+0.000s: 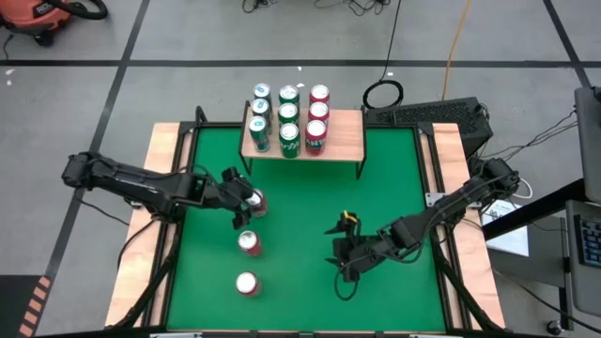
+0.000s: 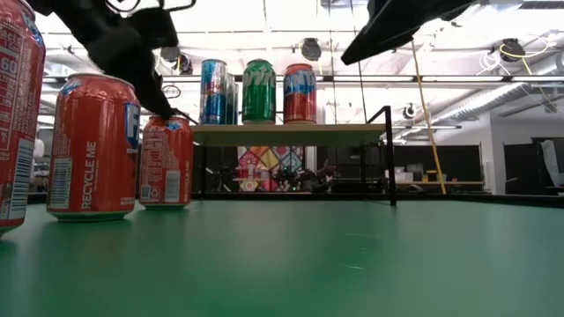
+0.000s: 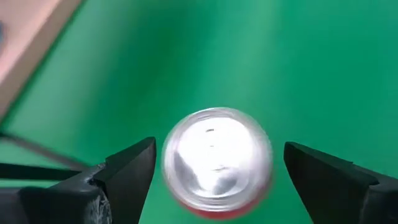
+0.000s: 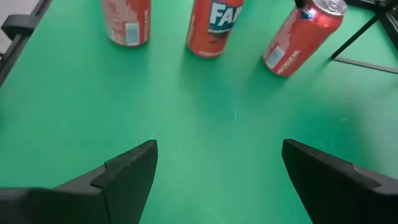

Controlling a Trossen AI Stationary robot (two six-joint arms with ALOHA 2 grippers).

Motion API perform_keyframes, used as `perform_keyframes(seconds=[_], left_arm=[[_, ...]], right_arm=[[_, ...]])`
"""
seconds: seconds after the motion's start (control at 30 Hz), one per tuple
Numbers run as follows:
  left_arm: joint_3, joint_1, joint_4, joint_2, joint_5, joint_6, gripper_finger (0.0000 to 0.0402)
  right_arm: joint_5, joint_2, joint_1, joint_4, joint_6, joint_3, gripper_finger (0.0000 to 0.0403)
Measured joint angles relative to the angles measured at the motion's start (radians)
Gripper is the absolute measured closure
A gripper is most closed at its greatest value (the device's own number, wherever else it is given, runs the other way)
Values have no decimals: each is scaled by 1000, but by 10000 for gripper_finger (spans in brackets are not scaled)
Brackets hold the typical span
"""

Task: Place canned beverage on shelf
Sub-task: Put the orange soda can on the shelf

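The red can nearest the shelf stands upright on the green table, in front of the shelf's left end. The left gripper hovers directly over it. The left wrist view looks straight down on its silver lid, with the two fingers spread wide on either side and gaps showing between each and the can; the high view hides that gap under the arm. In the low view the dark gripper overlaps the can's top edge, so contact there is hard to judge.

Two more red cans stand in a row running away from the shelf. The nearest of them to the low camera is cut off at the frame edge.

Nine cans in blue, green and red fill the left and middle of the shelf's plank top; the low view shows mainly the front three.

The right gripper waits well right of the can row, fingers wide apart over bare table.
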Motion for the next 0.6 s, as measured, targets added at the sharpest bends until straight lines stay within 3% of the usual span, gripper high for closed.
perform_keyframes(seconds=[0.1,0.27,0.47,0.6], left_arm=[[0,-2,4,34,-62,5,49],[0,-2,20,81,-65,6,49],[0,13,30,157,4,13,50],[0,12,62,193,16,12,72]], right_arm=[[0,0,-7,27,0,0,67],[-3,0,-9,58,10,0,67],[-4,0,-9,101,18,0,67],[-4,0,-10,119,13,0,67]])
